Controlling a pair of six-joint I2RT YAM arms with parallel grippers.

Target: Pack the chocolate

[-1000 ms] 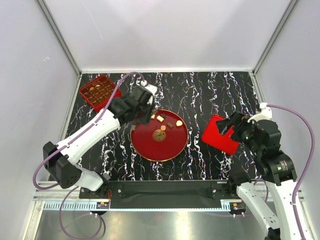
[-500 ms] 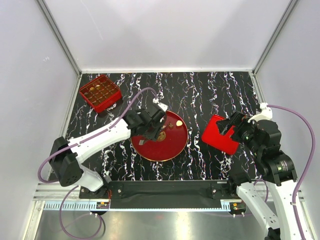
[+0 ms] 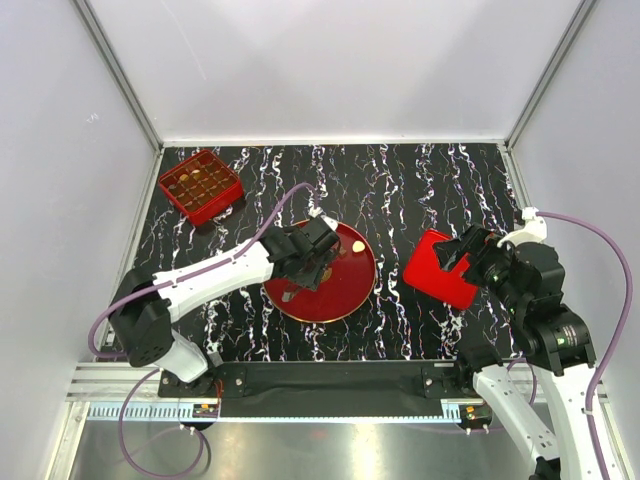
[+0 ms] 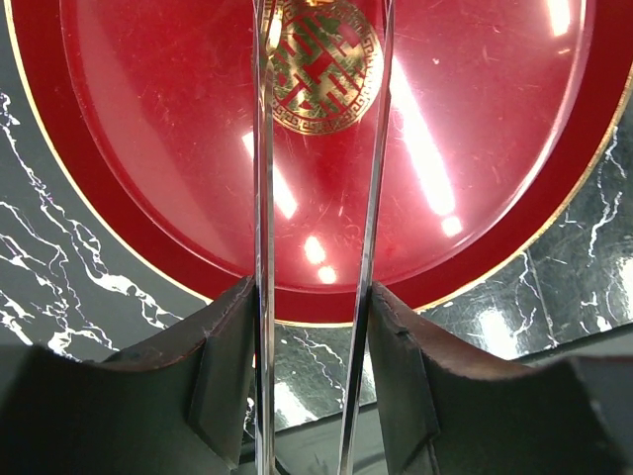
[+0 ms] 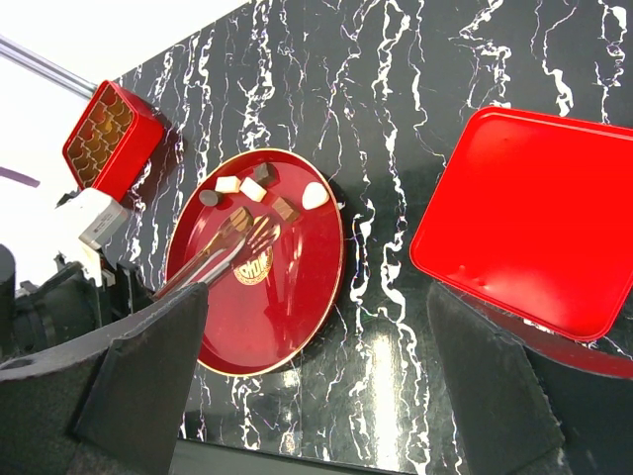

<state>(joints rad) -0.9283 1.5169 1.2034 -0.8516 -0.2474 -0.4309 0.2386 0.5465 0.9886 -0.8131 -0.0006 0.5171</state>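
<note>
Top: left pincer (image 3: 312, 268) hangs over the red plate (image 3: 345, 292), I'd say for a pick; left wrist: its blades (image 4: 261, 198) stand part-way apart, tips off-frame, so I can't tell a hold; right wrist: chocolate (image 5: 252, 190) sits just beyond the tips.

You will find no letters, numbers or brand names that can be read anywhere; the one sign is a gold round emblem (image 4: 318, 61) printed at the middle of the red plate (image 4: 148, 148); it shows an angular figure inside a fret border; its meaning I cannot tell.
</note>
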